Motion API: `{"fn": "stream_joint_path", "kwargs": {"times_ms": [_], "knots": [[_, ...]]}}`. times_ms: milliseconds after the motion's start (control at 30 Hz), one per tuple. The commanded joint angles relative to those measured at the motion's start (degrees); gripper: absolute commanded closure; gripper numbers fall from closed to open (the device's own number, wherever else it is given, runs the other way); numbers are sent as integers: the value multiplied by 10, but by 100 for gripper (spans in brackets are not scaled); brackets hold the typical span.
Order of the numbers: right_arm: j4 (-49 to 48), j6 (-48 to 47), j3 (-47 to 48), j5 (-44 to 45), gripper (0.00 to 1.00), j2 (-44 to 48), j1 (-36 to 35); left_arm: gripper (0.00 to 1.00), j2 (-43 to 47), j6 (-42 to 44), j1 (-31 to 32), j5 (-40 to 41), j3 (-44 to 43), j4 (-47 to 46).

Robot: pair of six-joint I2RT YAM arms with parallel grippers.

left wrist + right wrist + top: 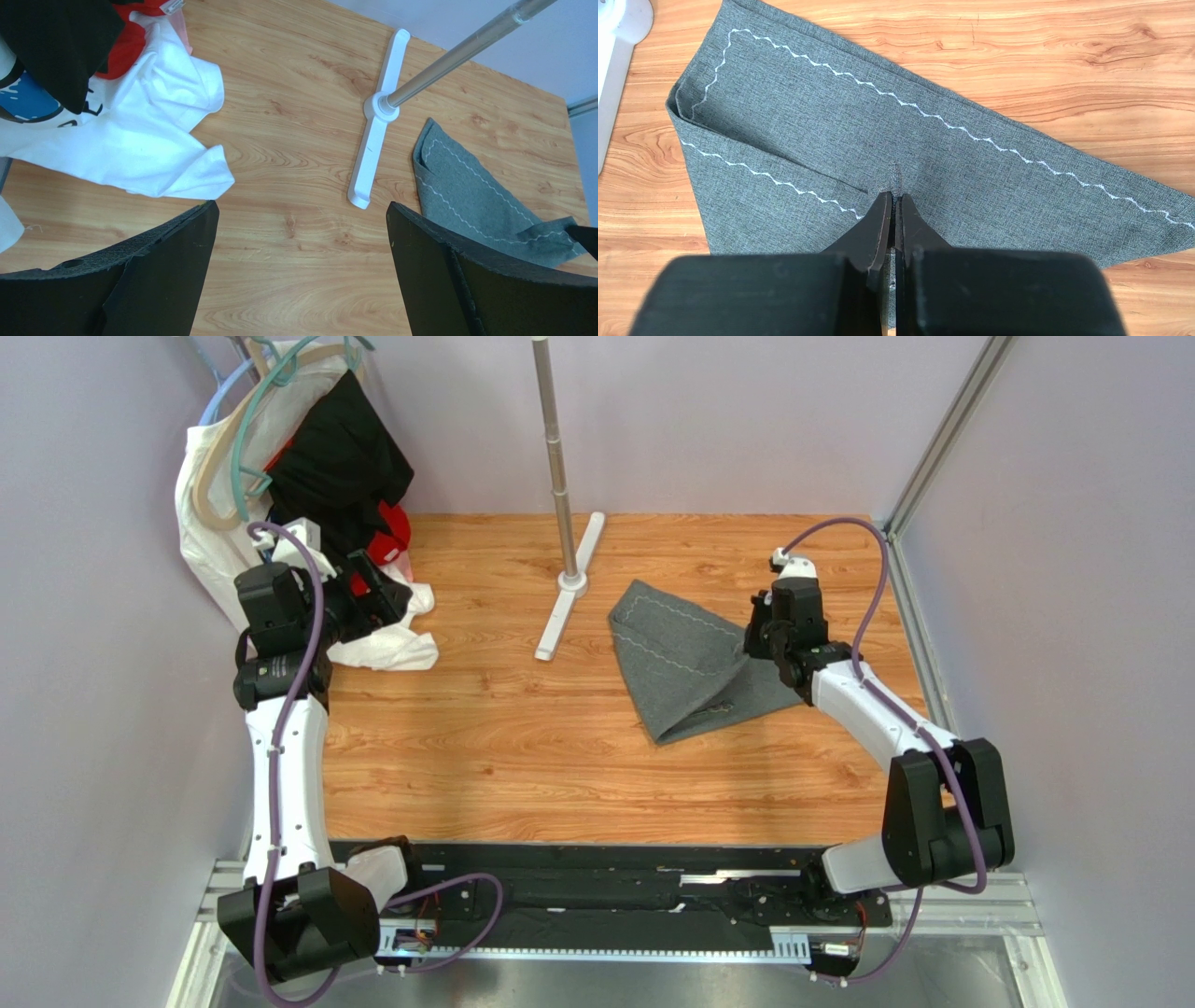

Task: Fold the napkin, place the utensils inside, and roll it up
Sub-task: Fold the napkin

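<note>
The dark grey napkin point(687, 668) lies folded over in a rough triangle on the wooden table, right of centre, its pale zigzag stitching showing point(878, 119). My right gripper point(767, 637) is at the napkin's right edge. Its jaws are shut, pinching a small ridge of the cloth at the fingertips point(896, 199). My left gripper point(368, 599) hovers wide open near the clothes at the left point(302, 210), holding nothing. The napkin's left corner point(470, 192) shows beyond its right finger. No utensils are in view.
A metal pole on a white cross foot point(567, 595) stands just left of the napkin. White, black and red clothes on hangers point(330, 455) hang at the back left, and a white garment point(133, 133) spills onto the table. Walls close in on both sides.
</note>
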State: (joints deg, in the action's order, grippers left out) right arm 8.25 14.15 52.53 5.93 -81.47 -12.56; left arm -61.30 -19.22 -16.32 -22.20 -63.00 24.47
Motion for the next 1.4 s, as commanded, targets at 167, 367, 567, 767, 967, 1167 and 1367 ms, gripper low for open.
{"fn": "stream_joint_path", "kwargs": {"times_ms": [167, 367, 567, 767, 967, 1167, 1367], "knots": [[1, 10, -39, 54, 100, -18, 3, 2, -1, -14, -4, -28, 4, -28], [37, 39, -30, 91, 100, -35, 5, 3, -2, -20, 37, -30, 8, -31], [123, 65, 20, 138, 67, -66, 3, 3, -9, -27, 106, -29, 10, -30], [156, 63, 23, 129, 26, 1, 3, 4, -28, -15, 206, -6, 5, -14], [197, 60, 28, 76, 25, 12, 3, 4, -54, -22, 235, -29, 1, -12], [223, 95, 19, 79, 27, 3, 5, 4, -55, -23, 236, -30, 1, -12], [208, 141, -3, 44, 30, -12, 11, 4, -51, -20, 236, -31, 1, -11]]}}
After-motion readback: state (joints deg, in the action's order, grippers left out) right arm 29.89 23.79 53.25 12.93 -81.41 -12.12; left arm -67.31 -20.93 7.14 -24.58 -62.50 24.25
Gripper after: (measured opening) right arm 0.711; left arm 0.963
